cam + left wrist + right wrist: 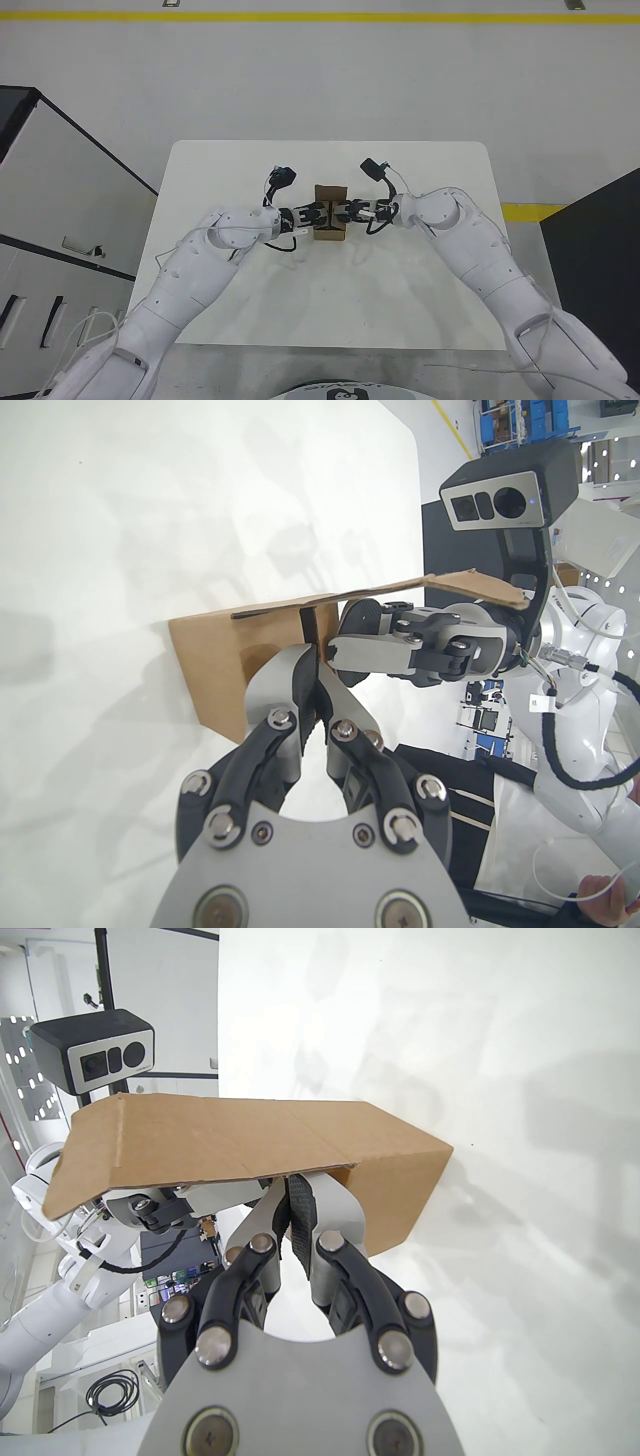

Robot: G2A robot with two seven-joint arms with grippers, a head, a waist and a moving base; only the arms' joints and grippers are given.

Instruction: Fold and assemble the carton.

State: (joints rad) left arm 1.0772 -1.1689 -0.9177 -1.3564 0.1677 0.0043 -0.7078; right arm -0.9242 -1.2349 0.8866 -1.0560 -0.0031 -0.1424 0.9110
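Centrally, carton (330,195) edges between both jaws

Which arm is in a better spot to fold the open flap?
Probably right: the right gripper sits right beside the open flap, while the left gripper is clamped on the carton, holding it steady.

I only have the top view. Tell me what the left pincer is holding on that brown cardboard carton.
Observer: The left pincer is shut on a thin wall edge of the brown cardboard carton.
Operator: Now report the flaps.
Observer: One long flap juts out unfolded, alongside the right pincer.
Operator: Check the right pincer's grip.
Observer: Its pads are pressed together; the flap hides what their tips pinch.
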